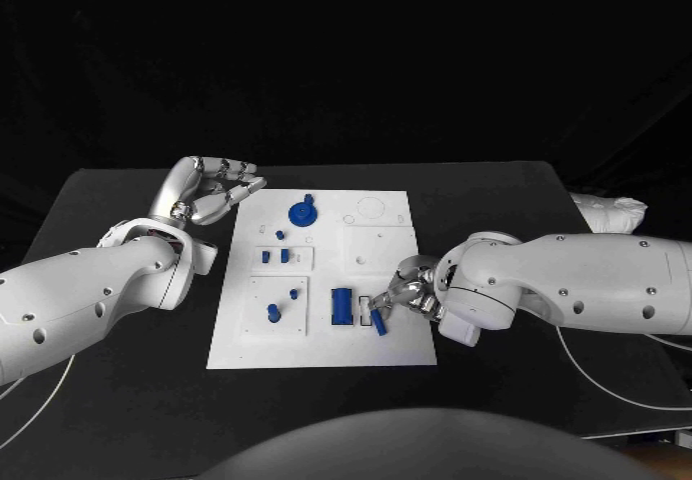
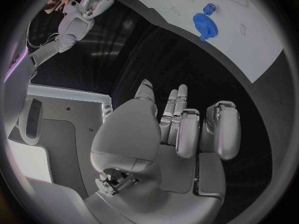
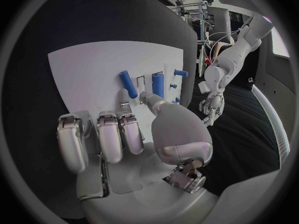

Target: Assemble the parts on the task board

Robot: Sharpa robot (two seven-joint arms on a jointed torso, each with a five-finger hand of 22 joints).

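The task board (image 1: 378,340) lies in the middle of the black bench (image 1: 130,390), a white plate running from the upper centre of the head view down to its lower centre. Several blue parts are on it: a gear (image 1: 303,213) near its upper left corner, small pegs (image 1: 274,257) in the pockets down its left side, and a rectangular block (image 1: 342,305) lower down, with a short blue bar (image 1: 381,322) held over the board just right of that block.

The right hand (image 1: 408,293) reaches in from the right edge and hovers over the board with the bar. In the right wrist view its fingers (image 3: 99,139) are curled in, and the bar (image 3: 128,83) is held between the thumb and a fingertip. The left hand (image 1: 214,190) sits over the bench at the board's upper left corner, fingers loosely curled, holding nothing.

The step in hand looks like fitting the held bar into its slot. The next move probably calls for turning the bar to suit its slot, then lowering it in.
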